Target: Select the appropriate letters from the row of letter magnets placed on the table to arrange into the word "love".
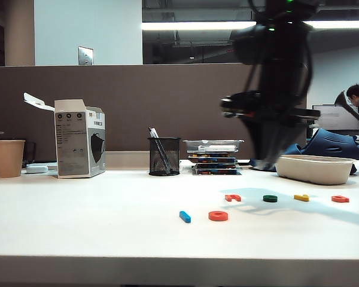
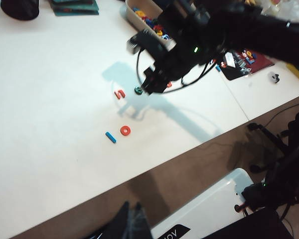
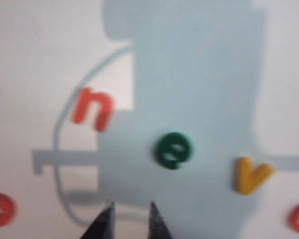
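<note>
On the white table (image 1: 78, 227) lie a blue bar (image 1: 185, 216) and an orange-red ring (image 1: 218, 216) side by side. Behind them runs a row: orange-red n (image 1: 233, 197), dark green e (image 1: 270, 198), yellow v (image 1: 301, 197) and one more orange-red letter (image 1: 340, 198). My right arm (image 1: 275, 107) is a dark blur above that row. In its wrist view the right gripper (image 3: 130, 208) is open and empty, hovering above the table near the n (image 3: 92, 108) and e (image 3: 174, 150). My left gripper (image 2: 132, 206) is shut, off the table's front edge over the floor.
A white tray (image 1: 314, 169) stands at the back right. A mesh pen cup (image 1: 164, 156), a stack of flat boxes (image 1: 214, 156), a white carton (image 1: 79, 139) and a paper cup (image 1: 8, 158) line the back of the table.
</note>
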